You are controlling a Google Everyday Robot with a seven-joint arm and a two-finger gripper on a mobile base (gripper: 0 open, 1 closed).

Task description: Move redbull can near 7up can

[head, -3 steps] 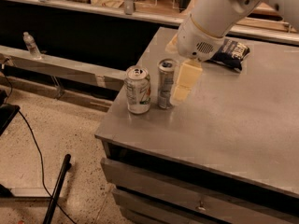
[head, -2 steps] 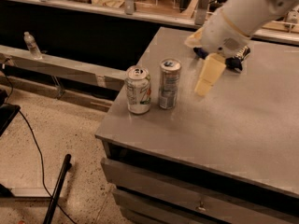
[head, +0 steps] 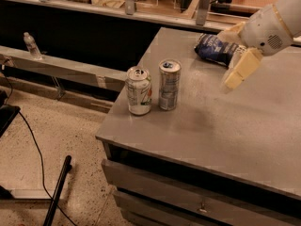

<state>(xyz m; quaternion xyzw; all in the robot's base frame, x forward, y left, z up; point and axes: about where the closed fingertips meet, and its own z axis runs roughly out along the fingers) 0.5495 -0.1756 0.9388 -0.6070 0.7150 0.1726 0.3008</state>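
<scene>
My fingers (head: 241,69) are spread and empty. They hang above the table (head: 211,126) toward its far edge, just beside a crumpled blue bag (head: 214,48) and well apart from both cans.

The redbull can (head: 169,84) stands upright near the left edge, just beside the 7up can (head: 139,91), which sits even closer to that edge. The two do not touch. By my reckoning the placing is done, so any trouble from here would come from me.

The redbull can is tall and slim, so I judge it would tip easily. If I swept low back toward the left edge, my arm could clip its top. It would fall against the 7up can, and either one could roll off the left edge or the front-left corner onto the floor.

The bag is the nearer worry. My lower finger points down close to it, so a careless pull sideways could snag it and drag it across the table toward the cans. Rising straight up before moving away seems safest to me.
</scene>
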